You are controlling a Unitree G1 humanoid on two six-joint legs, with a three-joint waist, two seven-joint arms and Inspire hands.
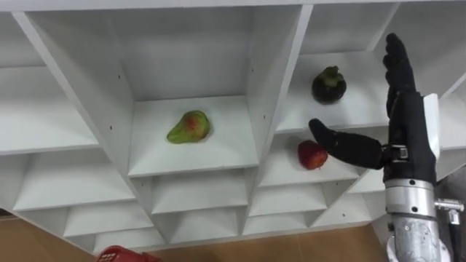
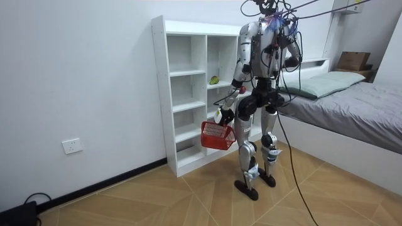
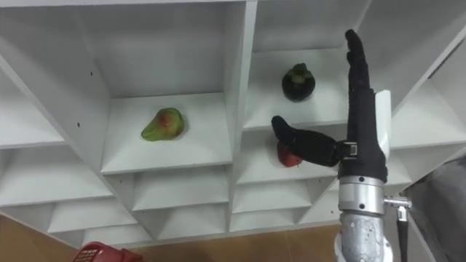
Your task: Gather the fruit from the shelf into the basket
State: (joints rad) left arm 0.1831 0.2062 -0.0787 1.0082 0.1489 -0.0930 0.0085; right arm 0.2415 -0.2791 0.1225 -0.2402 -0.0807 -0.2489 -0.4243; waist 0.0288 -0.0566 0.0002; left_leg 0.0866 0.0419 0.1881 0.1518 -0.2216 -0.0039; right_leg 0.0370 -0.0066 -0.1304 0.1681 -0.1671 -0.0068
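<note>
A green-and-red pear [image 1: 189, 126] lies in the middle compartment of the white closet [image 1: 95, 94]. One compartment to the right rests a dark mangosteen [image 1: 329, 84], and on the shelf below it a red apple [image 1: 311, 155]. My right hand [image 1: 408, 131] is raised in front of these right compartments and is open. Its fingers point forward and slightly up and its thumb reaches left, just above the apple and partly covering it. Low at my side, my left hand [image 2: 223, 115] is shut on the handle of a red basket [image 2: 217, 135], whose rim [image 1: 120, 255] peeks in at the bottom left.
I stand close before the closet, facing it. The other compartments hold nothing. A bed [image 2: 352, 100] lies to my right, at the room view's right. Wooden floor [image 2: 157, 194] spreads around.
</note>
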